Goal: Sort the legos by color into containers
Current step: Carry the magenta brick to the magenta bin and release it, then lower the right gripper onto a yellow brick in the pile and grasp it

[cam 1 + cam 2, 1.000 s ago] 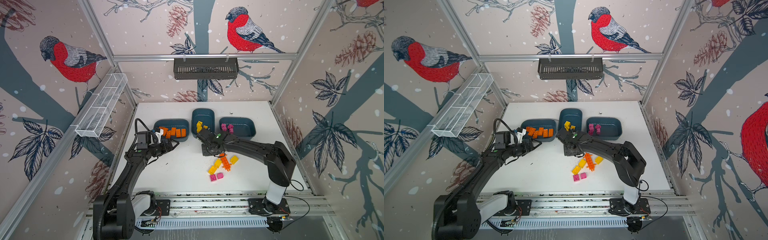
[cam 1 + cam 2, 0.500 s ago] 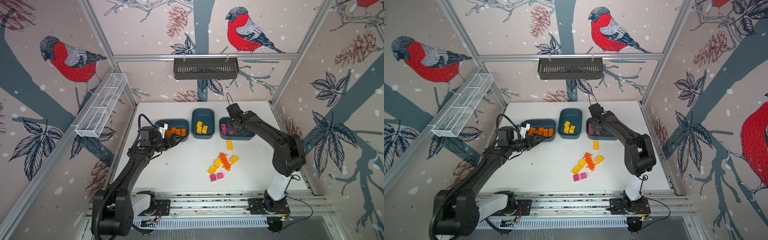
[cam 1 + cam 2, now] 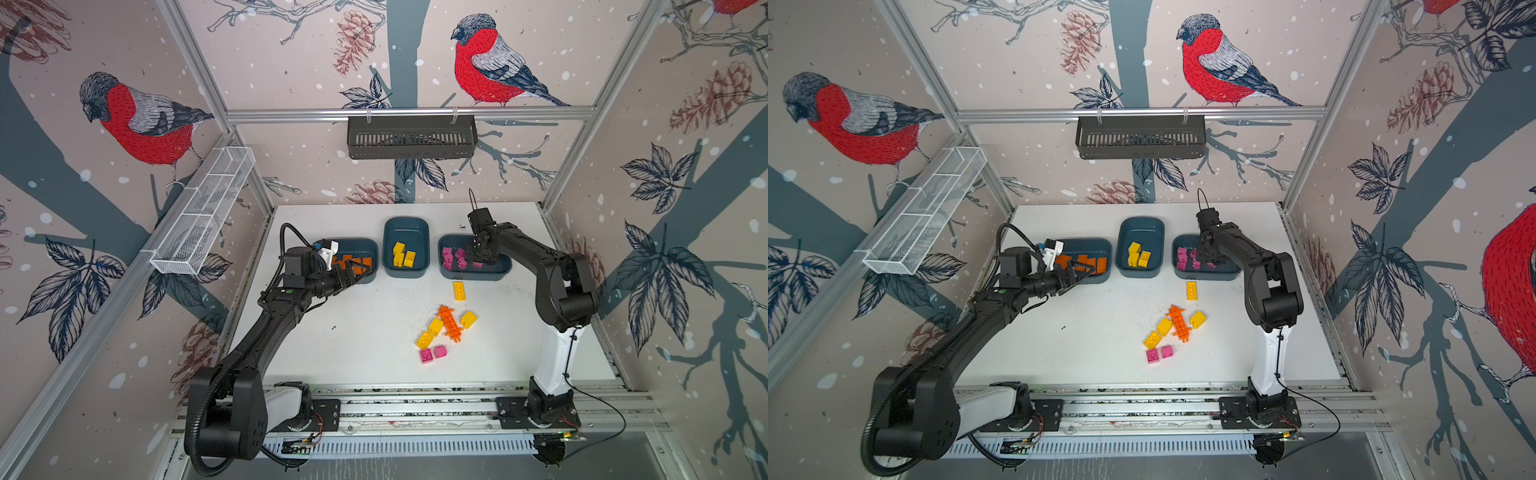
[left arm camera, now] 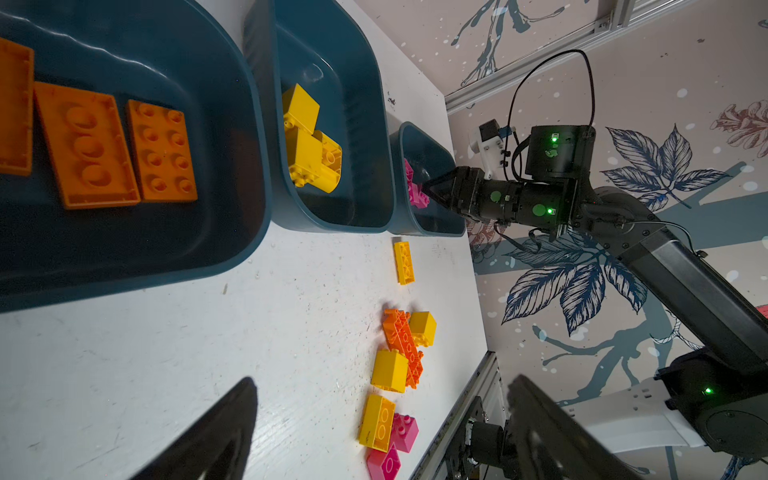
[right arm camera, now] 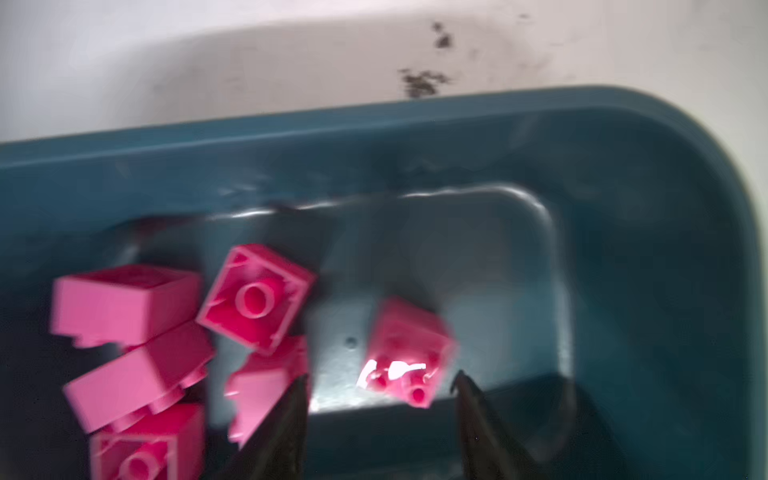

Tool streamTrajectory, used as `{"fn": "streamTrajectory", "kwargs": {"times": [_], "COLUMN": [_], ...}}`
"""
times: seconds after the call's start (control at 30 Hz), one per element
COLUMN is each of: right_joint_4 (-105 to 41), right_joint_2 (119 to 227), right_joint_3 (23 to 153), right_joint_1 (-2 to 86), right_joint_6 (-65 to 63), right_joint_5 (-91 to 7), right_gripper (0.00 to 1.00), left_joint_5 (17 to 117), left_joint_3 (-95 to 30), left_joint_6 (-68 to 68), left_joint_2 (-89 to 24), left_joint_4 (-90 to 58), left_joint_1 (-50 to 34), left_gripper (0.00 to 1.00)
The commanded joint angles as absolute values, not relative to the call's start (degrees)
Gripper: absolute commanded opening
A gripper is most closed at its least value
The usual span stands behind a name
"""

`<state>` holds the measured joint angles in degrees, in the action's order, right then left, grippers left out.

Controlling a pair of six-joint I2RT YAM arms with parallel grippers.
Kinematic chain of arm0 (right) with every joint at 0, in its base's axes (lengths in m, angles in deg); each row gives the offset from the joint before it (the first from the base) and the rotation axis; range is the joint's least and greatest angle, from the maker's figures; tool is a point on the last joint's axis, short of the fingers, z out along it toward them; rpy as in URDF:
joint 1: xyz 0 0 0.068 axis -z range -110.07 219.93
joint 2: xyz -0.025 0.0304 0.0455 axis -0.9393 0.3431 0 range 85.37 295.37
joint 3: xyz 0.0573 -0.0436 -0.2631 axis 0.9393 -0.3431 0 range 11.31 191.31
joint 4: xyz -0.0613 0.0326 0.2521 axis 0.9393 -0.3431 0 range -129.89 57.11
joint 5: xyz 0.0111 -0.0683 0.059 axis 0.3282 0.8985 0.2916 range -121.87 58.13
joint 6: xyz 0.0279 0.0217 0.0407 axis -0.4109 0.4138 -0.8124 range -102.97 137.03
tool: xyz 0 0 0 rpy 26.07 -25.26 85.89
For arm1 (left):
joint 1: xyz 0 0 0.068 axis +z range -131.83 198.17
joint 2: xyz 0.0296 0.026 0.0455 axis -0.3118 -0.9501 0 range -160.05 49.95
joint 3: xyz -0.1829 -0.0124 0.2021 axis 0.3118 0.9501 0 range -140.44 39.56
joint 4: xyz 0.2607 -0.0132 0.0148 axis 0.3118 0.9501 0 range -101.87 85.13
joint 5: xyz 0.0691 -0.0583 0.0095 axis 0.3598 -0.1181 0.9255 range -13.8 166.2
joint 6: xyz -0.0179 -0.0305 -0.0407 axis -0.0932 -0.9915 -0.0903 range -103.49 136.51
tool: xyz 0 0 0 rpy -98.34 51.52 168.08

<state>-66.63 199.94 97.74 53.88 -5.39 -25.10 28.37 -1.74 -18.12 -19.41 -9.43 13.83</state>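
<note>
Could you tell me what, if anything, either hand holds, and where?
Nothing is held: the right hand stands open by a loose magenta-pink plastic brick; the left hand is open, empty.

Bright and even with soft shadows in both top views, bowed at the edges; smeared by motion blur in the right wrist view, with white glare on one pink brick [image 5: 409, 353].

3 containers [image 3: 406, 232] in a row, right gripper [image 5: 381, 375] inside the right container [image 3: 496, 270], 1 lego [image 5: 409, 345] ahead of its fingertips, more legos [image 5: 253, 297] beside it toward the middle container [image 3: 1140, 232], left gripper [image 3: 359, 270] at the left container's [image 3: 358, 248] near wall, 7 loose legos [image 3: 449, 323] on the table [image 3: 332, 332] on the near side of both grippers
</note>
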Motion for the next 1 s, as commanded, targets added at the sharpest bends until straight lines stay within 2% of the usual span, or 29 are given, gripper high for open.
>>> {"fn": "streamTrajectory", "kwargs": {"times": [0.0, 0.2, 0.37, 0.53, 0.73, 0.97], "right_joint_4": [-66.2, -68.4, -71.3, -72.0, -66.6, -66.3], "right_joint_2": [197.3, 187.1, 178.6, 172.4, 168.2, 168.9], "right_joint_3": [97.1, 89.4, 82.4, 75.7, 68.0, 64.9], "right_joint_1": [53.9, 50.0, 40.3, 31.2, 25.4, 18.9], "right_joint_6": [-5.1, -8.1, -13.5, -22.2, -36.9, -50.8], "right_joint_5": [-28.7, -35.6, -37.2, -39.1, -44.2, -41.1], "right_gripper": [0.62, 0.66, 0.75, 0.79, 0.79, 0.77], "left_joint_5": [27.9, 28.1, 28.4, 28.8, 28.6, 27.7], "left_joint_3": [-2.4, -1.5, -0.9, -0.6, 0.2, 0.7], "left_joint_6": [-17.9, -16.9, -16.3, -15.3, -14.5, -12.1], "left_joint_2": [-19.2, -18.5, -18.1, -17.9, -18.4, -19.9], "left_joint_4": [-10.6, -8.8, -7.8, -6.8, -7.0, -7.4], "left_joint_1": [13.8, 13.8, 13.8, 13.9, 13.9, 13.9], "left_gripper": [0.94, 0.94, 0.94, 0.94, 0.94, 0.94]}}
